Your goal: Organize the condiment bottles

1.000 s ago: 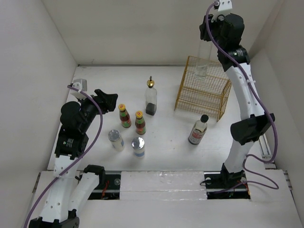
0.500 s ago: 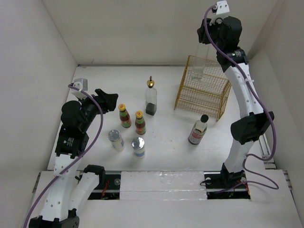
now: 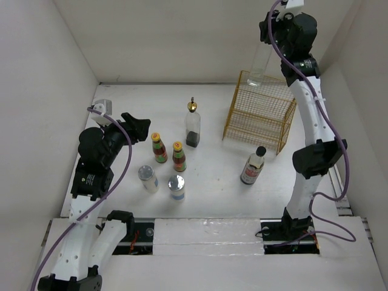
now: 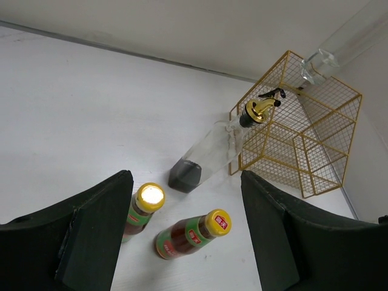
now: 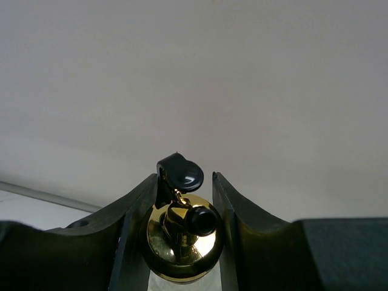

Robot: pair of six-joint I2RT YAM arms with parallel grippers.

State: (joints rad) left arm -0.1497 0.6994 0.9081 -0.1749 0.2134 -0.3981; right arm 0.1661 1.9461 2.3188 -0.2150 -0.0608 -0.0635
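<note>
My right gripper (image 3: 268, 41) is high at the back, shut on the gold spout (image 5: 182, 236) of a clear glass cruet (image 3: 259, 66). The cruet hangs with its base just above the yellow wire basket (image 3: 257, 112). A second cruet (image 3: 193, 126) with dark liquid stands mid-table. Two red-sauce bottles (image 3: 159, 148) (image 3: 179, 156) and two silver-lidded jars (image 3: 147, 178) (image 3: 176, 187) stand in front of it. A black-capped bottle (image 3: 253, 165) stands before the basket. My left gripper (image 3: 136, 126) is open, left of the sauce bottles (image 4: 191, 233) (image 4: 143, 209), holding nothing.
White walls close in the table on the left, back and right. The basket (image 4: 303, 139) stands at the back right, open at the top. The right arm's column rises along the right edge.
My right gripper has raised the held cruet a little, so its base now sits higher over the basket. The left arm and the standing bottles have not moved.
</note>
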